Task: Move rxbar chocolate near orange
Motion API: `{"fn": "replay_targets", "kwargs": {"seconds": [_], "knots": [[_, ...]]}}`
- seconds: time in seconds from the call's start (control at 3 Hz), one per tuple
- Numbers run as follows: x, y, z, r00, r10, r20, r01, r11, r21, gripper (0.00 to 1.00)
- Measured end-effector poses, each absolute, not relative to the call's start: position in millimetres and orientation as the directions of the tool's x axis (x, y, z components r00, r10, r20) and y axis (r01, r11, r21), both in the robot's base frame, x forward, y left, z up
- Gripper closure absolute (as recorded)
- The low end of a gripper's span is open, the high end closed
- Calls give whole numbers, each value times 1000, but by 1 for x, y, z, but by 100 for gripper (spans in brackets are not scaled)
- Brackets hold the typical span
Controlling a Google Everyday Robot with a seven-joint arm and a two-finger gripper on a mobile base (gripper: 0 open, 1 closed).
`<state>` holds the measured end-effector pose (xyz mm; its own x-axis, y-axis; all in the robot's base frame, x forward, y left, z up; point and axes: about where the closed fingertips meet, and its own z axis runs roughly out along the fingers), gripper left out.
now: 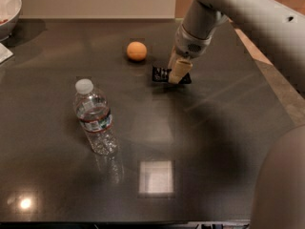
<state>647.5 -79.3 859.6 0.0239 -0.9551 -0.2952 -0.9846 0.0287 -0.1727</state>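
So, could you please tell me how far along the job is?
Nearly done. The rxbar chocolate already lies close to the orange, just right of it in the camera view. In hand: the claw is gripping the bar. Left: release it there and pull the arm away.

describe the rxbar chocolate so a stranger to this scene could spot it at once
On the dark table, look to the far side, just right of the orange. The rxbar chocolate is there, held by the gripper. It is the only flat black wrapper; the orange is round, the water bottle clear and upright.
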Motion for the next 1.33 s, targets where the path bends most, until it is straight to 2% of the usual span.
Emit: {"fn": "replay_targets", "kwargs": {"seconds": [0.33,0.67,1.33], "knots": [[677,-68,860,18,-958,-286,-983,35,-180,100],[700,-57,857,16,-960,-280,-983,36,-181,82],[723,-44,850,20,-959,-284,-983,34,-181,36]]}}
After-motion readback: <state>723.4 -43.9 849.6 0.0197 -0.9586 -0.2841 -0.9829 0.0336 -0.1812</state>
